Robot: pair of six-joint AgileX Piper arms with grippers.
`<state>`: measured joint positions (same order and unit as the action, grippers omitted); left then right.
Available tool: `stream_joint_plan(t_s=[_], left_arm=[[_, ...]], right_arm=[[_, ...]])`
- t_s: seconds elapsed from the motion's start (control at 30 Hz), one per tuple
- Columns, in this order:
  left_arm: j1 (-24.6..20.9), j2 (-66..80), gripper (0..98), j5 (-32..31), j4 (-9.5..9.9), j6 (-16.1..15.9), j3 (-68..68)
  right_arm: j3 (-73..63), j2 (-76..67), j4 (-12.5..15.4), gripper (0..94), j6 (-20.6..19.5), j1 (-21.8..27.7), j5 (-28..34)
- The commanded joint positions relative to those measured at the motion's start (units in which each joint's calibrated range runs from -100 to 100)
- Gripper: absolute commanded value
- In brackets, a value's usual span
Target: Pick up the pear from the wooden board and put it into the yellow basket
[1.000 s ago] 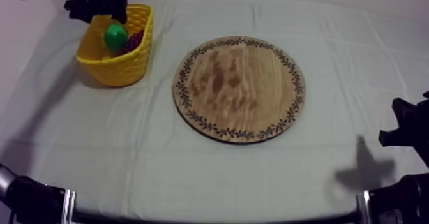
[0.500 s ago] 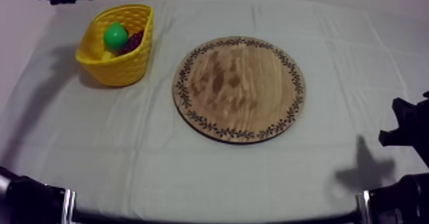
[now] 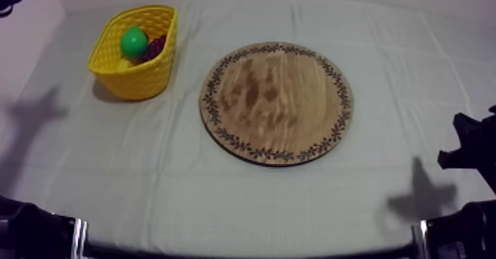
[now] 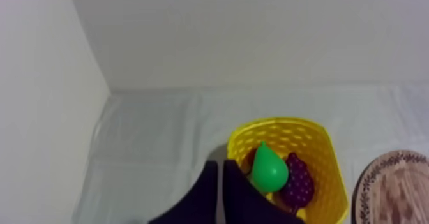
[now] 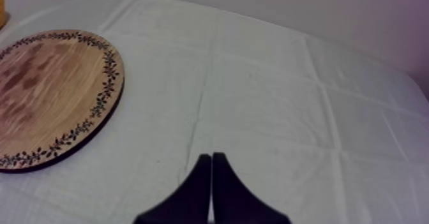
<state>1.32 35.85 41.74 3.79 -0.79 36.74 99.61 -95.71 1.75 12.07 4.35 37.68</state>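
The pear point(image 3: 133, 40) sits in the yellow basket point(image 3: 159, 71) at the far left of the surface point(image 3: 221, 195), touching the grapes point(image 3: 153, 48). My left gripper point(image 4: 220, 164) is clenched on nothing near the basket; my right gripper point(image 5: 211, 156), clenched too, hangs right of the wooden board point(image 3: 277, 103).

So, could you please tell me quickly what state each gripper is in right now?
Left gripper: shut, holding nothing, near the yellow basket.
Right gripper: shut, holding nothing, over the cloth.
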Motion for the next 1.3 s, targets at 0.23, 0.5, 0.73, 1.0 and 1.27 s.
stream_joint_plan(t_s=[0.23,0.5,0.73,1.0,1.27], left_arm=[[-0.59,30.14,0.0,-7.45,0.14,1.79,23.49],[-0.61,46.24,0.0,-13.17,1.09,1.5,41.25],[-0.32,55.47,0.0,-14.97,1.2,1.81,49.82],[-0.6,61.67,0.0,-20.93,3.47,3.49,60.57],[-0.22,63.75,0.0,-19.02,2.86,3.41,63.0]], right_arm=[[0.05,-0.05,-0.02,0.3,0.02,0.01,-0.02],[0.05,-0.05,-0.02,0.3,0.02,-0.05,-0.02],[0.05,-0.05,-0.02,0.3,0.02,-0.06,-0.02],[0.05,-0.05,-0.02,0.3,0.02,-0.06,-0.02],[0.05,-0.05,-0.02,0.3,0.02,-0.06,-0.02]])
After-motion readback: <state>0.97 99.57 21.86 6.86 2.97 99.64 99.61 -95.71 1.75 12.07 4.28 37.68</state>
